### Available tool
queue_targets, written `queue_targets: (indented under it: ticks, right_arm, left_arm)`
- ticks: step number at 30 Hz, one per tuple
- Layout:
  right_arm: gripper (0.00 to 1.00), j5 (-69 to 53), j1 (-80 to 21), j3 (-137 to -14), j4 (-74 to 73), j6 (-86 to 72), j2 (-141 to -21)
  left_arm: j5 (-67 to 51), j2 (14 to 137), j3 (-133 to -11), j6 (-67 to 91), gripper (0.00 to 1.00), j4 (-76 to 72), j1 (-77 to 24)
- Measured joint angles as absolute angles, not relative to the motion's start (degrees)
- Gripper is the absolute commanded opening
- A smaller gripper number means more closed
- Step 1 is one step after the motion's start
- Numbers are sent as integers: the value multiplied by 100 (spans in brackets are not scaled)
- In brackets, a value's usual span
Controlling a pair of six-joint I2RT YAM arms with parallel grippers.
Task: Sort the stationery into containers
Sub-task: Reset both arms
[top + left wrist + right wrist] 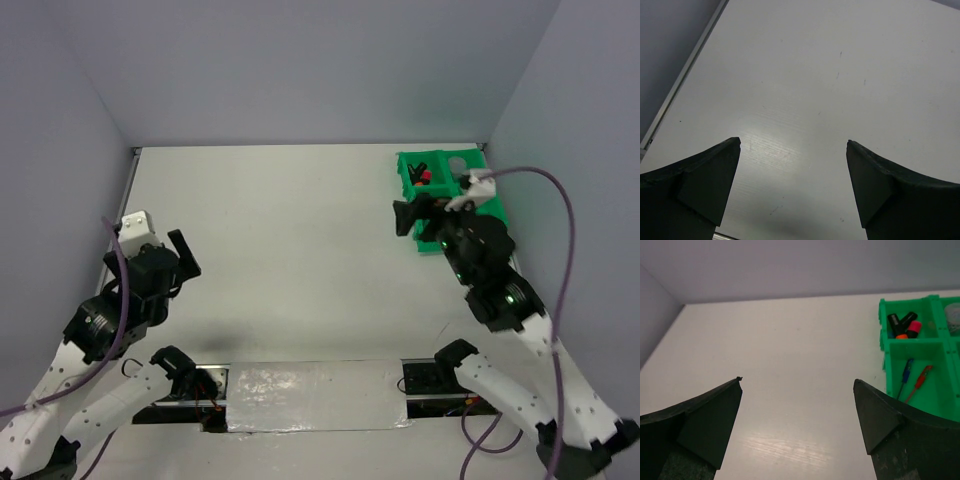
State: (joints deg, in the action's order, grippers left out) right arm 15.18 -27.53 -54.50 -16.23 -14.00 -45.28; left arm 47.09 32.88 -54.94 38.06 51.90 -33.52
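The green tray (405, 165) stands at the far right of the table and also shows in the right wrist view (883, 347). Its far-left compartment holds black highlighters (902, 325) with pink and orange ends. The compartment nearer me holds a thin blue pen (906, 374) and a thin red pen (921, 380). A round grey pot (954, 315) lies in the far-right compartment, cut off by the frame edge. My right gripper (797, 382) is open and empty over bare table just left of the tray (410, 215). My left gripper (793, 142) is open and empty over the table's left side (180, 255).
The right arm (480, 250) hides the tray's near half in the top view. Grey walls enclose the table on three sides. The table's left edge rail (685, 80) runs close to the left gripper. A taped strip (315, 395) lies between the arm bases.
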Motion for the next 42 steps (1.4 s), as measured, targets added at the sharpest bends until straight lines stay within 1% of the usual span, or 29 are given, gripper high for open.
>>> queue_targets:
  ticks: [4, 6, 12, 19, 23, 28, 42]
  right_arm:
    - [100, 1474, -2799, -5415, -2174, -1409, -3133]
    - [100, 1439, -2801, -5520, -2547, -1406, -2650]
    - [100, 1568, -2821, -5937, -3951, -1402, -2224]
    - [100, 1944, -3020, -5937, -4604, -1339, -1398]
    - [100, 2381, -3323, -5916, -4727, -1343, -1332]
    - [100, 2762, -3389, -5859, -4829, -1367, -1334]
    - [100, 3197, -3389, -5763, -4899, -1564, -1474]
  left_arm:
    - [4737, 3671, -5513, 3946, 99, 5192, -3336]
    - [4794, 3750, -5544, 3972, 99, 5247, -3295]
    - [5100, 3636, -5791, 4125, 99, 5487, -3247]
    - [5245, 3024, -5655, 4193, 99, 5476, -3242]
    - [5247, 2856, -5557, 4193, 99, 5419, -3242]
    - [5229, 2746, -5415, 4154, 99, 5264, -3242]
    - [5109, 2790, -5395, 4025, 99, 5133, -3242]
